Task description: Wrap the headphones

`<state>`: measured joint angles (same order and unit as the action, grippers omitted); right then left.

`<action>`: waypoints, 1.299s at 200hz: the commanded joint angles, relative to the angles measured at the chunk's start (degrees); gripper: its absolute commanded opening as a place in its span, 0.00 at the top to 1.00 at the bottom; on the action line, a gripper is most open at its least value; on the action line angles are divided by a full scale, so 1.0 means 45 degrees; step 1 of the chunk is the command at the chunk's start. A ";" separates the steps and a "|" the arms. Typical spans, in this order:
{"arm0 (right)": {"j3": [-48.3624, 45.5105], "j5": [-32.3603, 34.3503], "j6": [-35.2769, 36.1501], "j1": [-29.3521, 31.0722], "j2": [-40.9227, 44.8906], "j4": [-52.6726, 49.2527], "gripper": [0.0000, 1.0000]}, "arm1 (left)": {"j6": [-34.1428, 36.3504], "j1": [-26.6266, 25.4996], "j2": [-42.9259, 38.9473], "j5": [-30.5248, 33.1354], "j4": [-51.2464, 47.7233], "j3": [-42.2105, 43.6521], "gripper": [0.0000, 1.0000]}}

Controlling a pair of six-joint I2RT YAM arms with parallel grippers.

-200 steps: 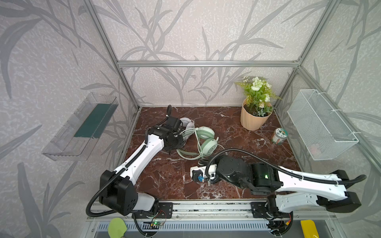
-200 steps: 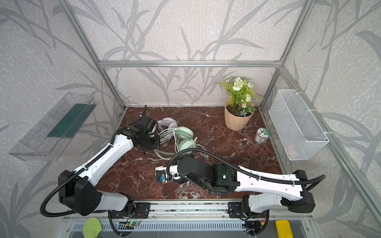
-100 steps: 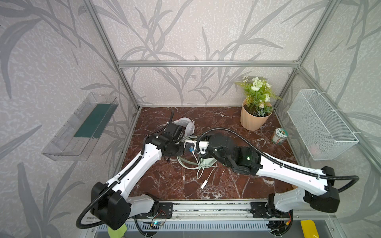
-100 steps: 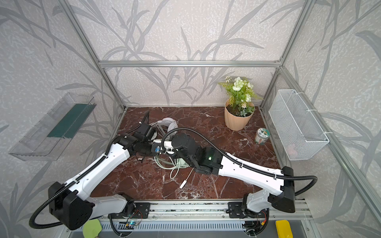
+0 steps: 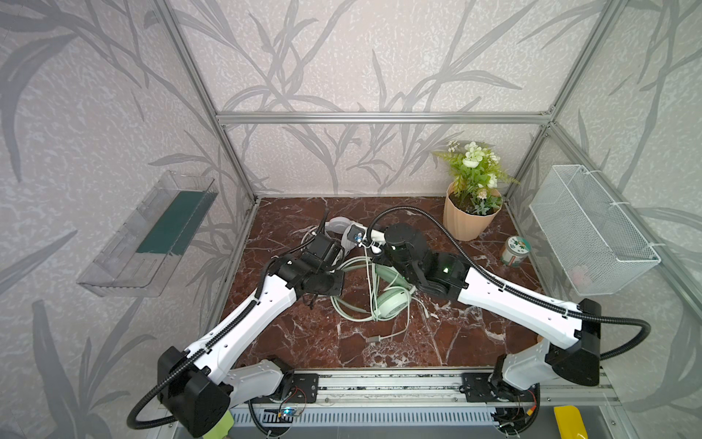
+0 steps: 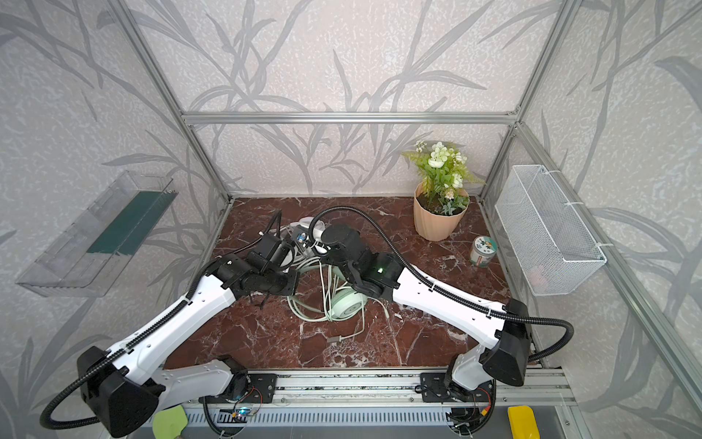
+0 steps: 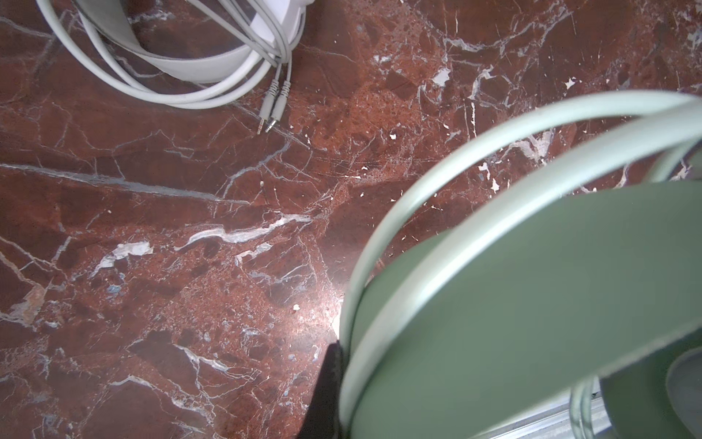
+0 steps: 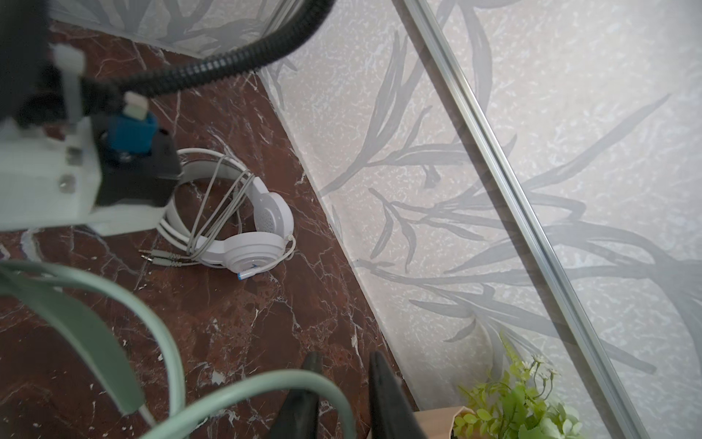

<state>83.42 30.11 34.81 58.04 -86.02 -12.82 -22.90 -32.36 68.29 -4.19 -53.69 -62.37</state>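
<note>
**Front edge.** You have the grey metal rail [image 5: 380, 382] nearest, carrying both arm bases.

**Left arm** [image 5: 250, 323]. It rises from the near left corner, white forearm slanting up toward the middle, black wrist bent over the headsets. Your left gripper [image 7: 331, 361] is pressed together, pinching the headband of the pale mint green over-ear headset [image 5: 391, 300]. In the left wrist view the twin bands arch away right beside its dark finger [image 7: 323, 391].

**Right arm** [image 5: 513, 304]. It mirrors that pose from the near right corner. Its wrist reaches across the middle and meets the left wrist above the mint headset. Your right gripper [image 8: 345, 365] stands spread, with a mint band crossing in front of one dark finger [image 8: 298, 418]; you cannot tell whether they touch.

**Red-brown veined marble counter** [image 5: 304, 334]. A silver plug [image 5: 374, 339] lies loose toward the front, and a thin pale cable [image 5: 406, 323] runs from it back to the mint ear cup at the centre. More cable lies looped beside that cup.

**Back left.** The white over-ear headset [image 8: 262, 232] lies flat, apart from the mint one. Grey cable is wound across its headband, and two jack plugs [image 7: 271, 114] rest on the counter beside it.

**Back right.**
- A peach ribbed pot [image 5: 469, 220] of white-flowered greenery.
- A round patterned tin [image 5: 513, 251] near it.

**Walls.**
- A white wire basket [image 5: 592, 232] on the right.
- A clear plastic shelf [image 5: 152, 232] with a dark green liner on the left.
</note>
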 commanded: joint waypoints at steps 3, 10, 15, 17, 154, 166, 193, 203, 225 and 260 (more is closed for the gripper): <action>0.0687 0.0022 -0.0690 -0.0564 0.0274 0.0910 0.72 | 0.0178 -0.0494 -0.0372 -0.0281 -0.0073 -0.0237 1.00; 0.0818 0.0081 -0.0694 -0.0732 0.0212 0.0900 0.70 | 0.0195 -0.0637 -0.0357 -0.0266 -0.0099 -0.0276 1.00; 0.0944 0.0058 -0.0731 -0.0870 0.0162 0.0851 0.68 | 0.0205 -0.0729 -0.0352 -0.0243 -0.0133 -0.0299 1.00; 0.0991 0.0026 -0.0750 -0.0921 0.0143 0.0826 0.67 | 0.0215 -0.0761 -0.0337 -0.0218 -0.0152 -0.0310 1.00; 0.0466 -0.3626 -0.5335 -0.4557 -0.0384 0.0888 0.55 | -0.0079 -0.1403 -0.2064 -0.2272 -0.0940 -0.1229 1.00; -0.0314 -0.4312 -0.5652 -0.4630 0.0149 0.1386 0.50 | -0.0193 -0.1403 -0.2078 -0.2904 -0.1176 -0.1614 1.00; -0.1788 -0.5296 -0.6968 -0.4942 0.1650 0.2097 0.45 | -0.0336 -0.1383 -0.2101 -0.3744 -0.1662 -0.2232 1.00; -0.2518 -0.5347 -0.7461 -0.4968 0.2387 0.2553 0.43 | -0.0327 -0.1318 -0.2133 -0.3973 -0.1722 -0.2346 1.00; -0.4275 -0.4990 -0.8844 -0.4968 0.4037 0.3510 0.39 | -0.0553 -0.1075 -0.2340 -0.4915 -0.1608 -0.2447 1.00; -0.6926 -0.3948 -1.0671 -0.4965 0.6713 0.4475 0.35 | -0.0656 -0.0734 -0.2439 -0.5592 -0.1705 -0.2846 1.00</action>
<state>57.89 10.02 -5.04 35.83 -61.93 1.87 -24.25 -36.69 58.81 -22.87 -62.65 -71.33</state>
